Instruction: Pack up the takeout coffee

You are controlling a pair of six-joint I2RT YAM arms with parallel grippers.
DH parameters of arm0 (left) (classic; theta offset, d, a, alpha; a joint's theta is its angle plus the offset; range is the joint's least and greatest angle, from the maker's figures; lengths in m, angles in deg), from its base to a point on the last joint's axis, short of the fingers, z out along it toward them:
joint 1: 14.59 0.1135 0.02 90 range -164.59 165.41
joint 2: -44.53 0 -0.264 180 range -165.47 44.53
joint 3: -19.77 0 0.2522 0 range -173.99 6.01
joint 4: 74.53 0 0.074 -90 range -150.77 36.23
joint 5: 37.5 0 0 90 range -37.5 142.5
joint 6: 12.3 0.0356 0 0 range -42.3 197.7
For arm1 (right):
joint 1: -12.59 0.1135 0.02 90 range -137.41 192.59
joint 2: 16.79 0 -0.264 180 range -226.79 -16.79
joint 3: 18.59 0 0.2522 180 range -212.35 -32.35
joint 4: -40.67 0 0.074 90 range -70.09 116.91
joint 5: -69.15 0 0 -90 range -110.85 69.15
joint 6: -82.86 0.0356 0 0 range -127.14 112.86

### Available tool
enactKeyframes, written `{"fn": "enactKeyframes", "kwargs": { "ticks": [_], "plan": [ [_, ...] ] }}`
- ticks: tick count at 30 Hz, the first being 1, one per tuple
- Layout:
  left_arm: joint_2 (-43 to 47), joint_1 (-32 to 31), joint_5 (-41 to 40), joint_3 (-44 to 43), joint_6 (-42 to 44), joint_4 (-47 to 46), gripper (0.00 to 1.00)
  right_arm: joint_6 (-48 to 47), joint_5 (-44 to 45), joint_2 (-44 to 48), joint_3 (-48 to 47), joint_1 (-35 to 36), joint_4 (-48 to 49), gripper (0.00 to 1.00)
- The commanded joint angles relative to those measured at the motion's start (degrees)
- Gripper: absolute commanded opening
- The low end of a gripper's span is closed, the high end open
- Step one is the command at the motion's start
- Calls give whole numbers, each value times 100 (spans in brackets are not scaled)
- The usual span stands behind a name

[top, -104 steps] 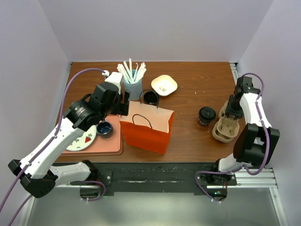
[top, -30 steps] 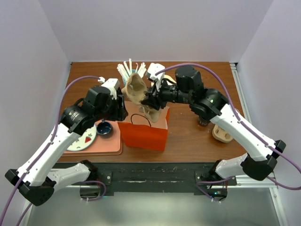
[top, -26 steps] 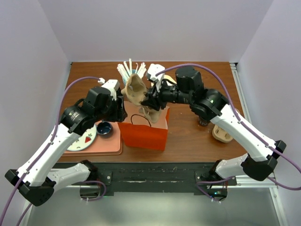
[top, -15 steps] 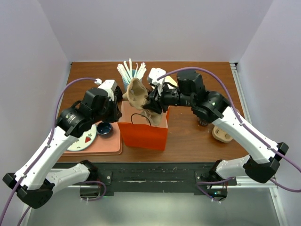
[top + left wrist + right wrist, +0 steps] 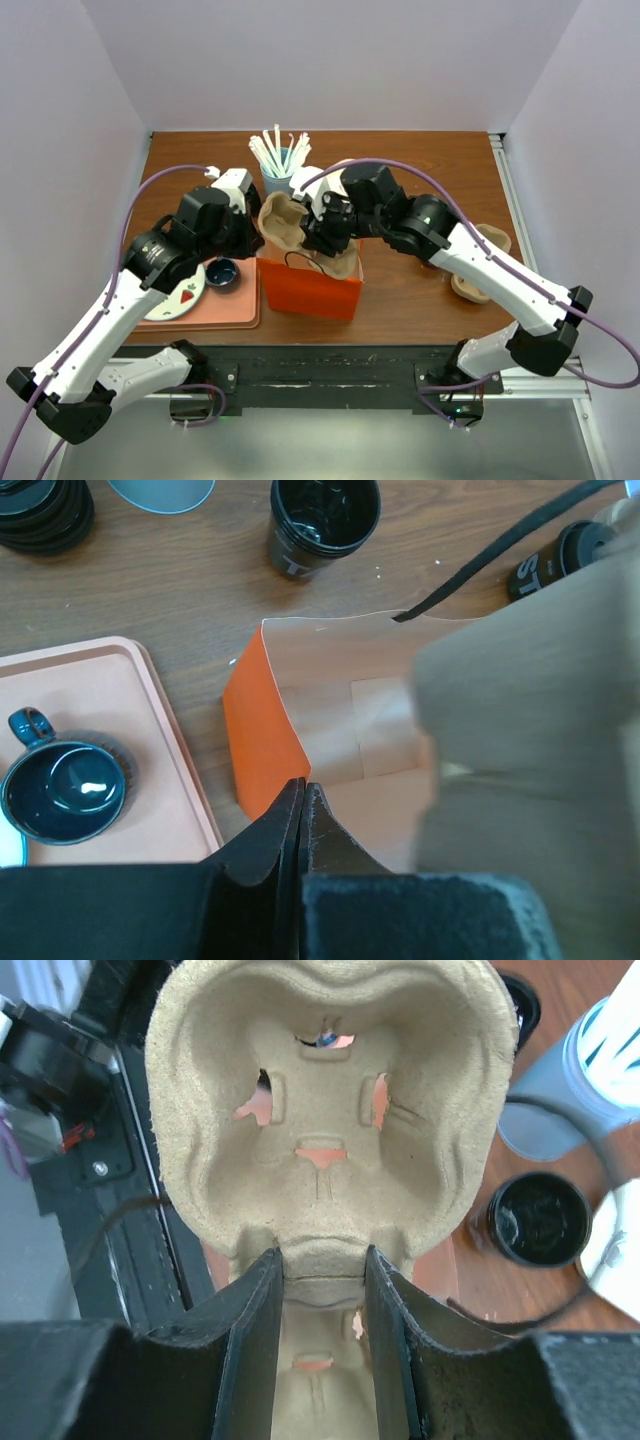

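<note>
- While the left tool (image 5: 302, 785) is pinching the orange bag (image 5: 262, 750) by its rim, the right tool (image 5: 322, 1265) is gripping a pulp cup carrier (image 5: 320, 1090) — hanging over the bag's mouth.
- Takeout coffee (image 5: 552, 565) is standing lidded on the table (image 5: 180, 580), right of the bag — neither tool is touching it.

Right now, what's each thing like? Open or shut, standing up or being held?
orange bag, open, upright.
left gripper, shut on the orange bag's rim.
cup carrier, tilted, held over the bag.
right gripper, shut on the cup carrier.
takeout coffee, lid on, outside the bag.
lidless black cup, upright, uncovered.
blue mug, upright on the tray.
</note>
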Motion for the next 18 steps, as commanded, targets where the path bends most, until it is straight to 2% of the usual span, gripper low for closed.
{"fn": "enactKeyframes", "kwargs": {
  "ticks": [1, 10, 18],
  "plan": [
    [78, 35, 155, 27, 19, -328, 0, -199, 686, -201, -367, 242, -636, 22],
    [43, 35, 208, 36, -8, -407, 0, -349, 1205, -325, -314, 436, -900, 21],
    [-27, 35, 437, 63, -17, -548, 0, -262, 1249, -9, 36, 436, 206, 20]
  ]
}}
